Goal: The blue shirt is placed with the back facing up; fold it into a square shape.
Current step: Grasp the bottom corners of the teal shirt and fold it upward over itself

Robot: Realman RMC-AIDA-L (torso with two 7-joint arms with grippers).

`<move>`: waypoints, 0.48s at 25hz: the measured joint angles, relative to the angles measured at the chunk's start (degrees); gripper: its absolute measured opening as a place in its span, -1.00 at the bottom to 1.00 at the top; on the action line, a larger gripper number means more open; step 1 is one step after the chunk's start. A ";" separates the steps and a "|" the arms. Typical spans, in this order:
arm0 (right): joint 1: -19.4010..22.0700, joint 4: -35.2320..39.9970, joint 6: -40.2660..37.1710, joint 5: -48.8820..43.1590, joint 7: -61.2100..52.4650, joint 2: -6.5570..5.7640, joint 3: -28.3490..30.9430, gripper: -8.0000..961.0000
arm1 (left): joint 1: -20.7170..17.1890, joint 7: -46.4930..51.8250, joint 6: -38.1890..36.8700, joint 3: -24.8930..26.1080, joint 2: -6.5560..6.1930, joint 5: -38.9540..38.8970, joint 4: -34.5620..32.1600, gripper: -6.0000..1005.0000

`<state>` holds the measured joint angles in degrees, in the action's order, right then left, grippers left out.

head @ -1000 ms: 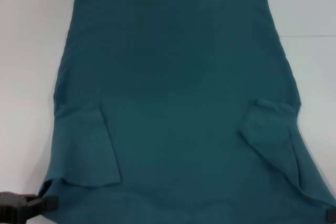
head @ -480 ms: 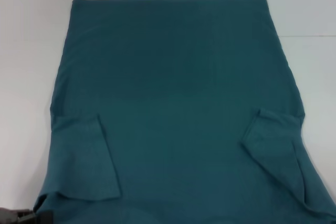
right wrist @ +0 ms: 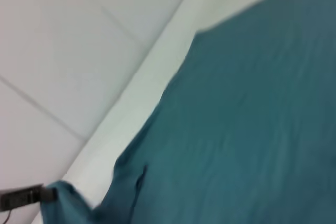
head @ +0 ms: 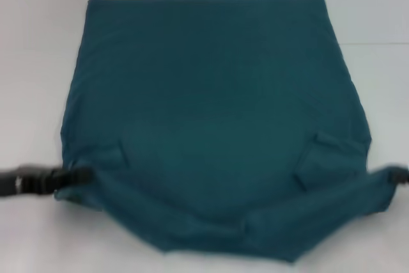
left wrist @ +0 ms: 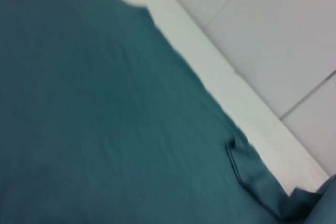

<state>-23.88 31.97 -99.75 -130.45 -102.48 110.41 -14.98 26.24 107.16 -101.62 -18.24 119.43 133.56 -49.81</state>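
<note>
Blue shirt [head: 211, 107]: spread back-up on white table [head: 32, 62], near edge raised between both claws for folding over. Left claw [head: 80, 174] clenched on its corner; right claw [head: 393, 174] at opposite corner, also clenched on the cloth.

The blue shirt [head: 211, 100], a plain dark teal-blue knit garment, lies spread on the white surface with its straight far edge well away from the left gripper [head: 80, 176] and the right gripper [head: 397, 175]. Its near edge is lifted and sags in a curved band strung between the two grippers, each at one near corner of the cloth. Both short sleeves are folded inward onto the body, each just inboard of the gripper on its side.
</note>
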 joint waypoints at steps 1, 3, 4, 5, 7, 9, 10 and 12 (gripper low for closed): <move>-1.18 -0.04 1.16 0.06 -0.41 -0.01 0.49 -0.91 | 1.66 0.17 1.77 -0.01 -0.51 -0.25 1.37 -0.93; -3.71 -0.05 5.09 0.12 -1.35 -0.02 1.09 -0.91 | 4.62 0.46 5.64 0.00 -1.25 -0.66 3.69 -0.93; -4.78 -0.06 6.85 0.17 -1.62 0.00 1.28 -0.91 | 5.74 0.52 7.08 -0.02 -1.51 -0.95 4.52 -0.93; -5.90 -0.07 8.78 0.33 -1.71 0.06 1.38 -0.91 | 7.14 0.63 9.52 -0.01 -1.84 -1.64 5.71 -0.93; -7.98 -0.15 12.47 1.19 -1.75 0.25 1.34 -0.91 | 9.23 0.87 13.28 -0.02 -2.25 -3.03 7.37 -0.93; -9.92 -0.46 16.26 2.05 -1.74 0.43 1.10 -0.91 | 10.91 1.13 17.54 -0.05 -2.43 -5.07 8.75 -0.93; -10.83 -0.86 18.09 2.20 -1.69 0.50 1.01 -0.91 | 11.50 1.15 19.75 -0.04 -2.47 -6.13 9.47 -0.93; -12.56 -1.78 22.17 2.25 -1.42 0.57 0.77 -0.91 | 12.55 1.08 24.87 -0.18 -2.51 -8.82 11.22 -0.93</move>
<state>-36.44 30.20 -77.59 -128.20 -103.91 110.99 -14.21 38.78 108.24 -76.74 -18.41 116.92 124.74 -38.59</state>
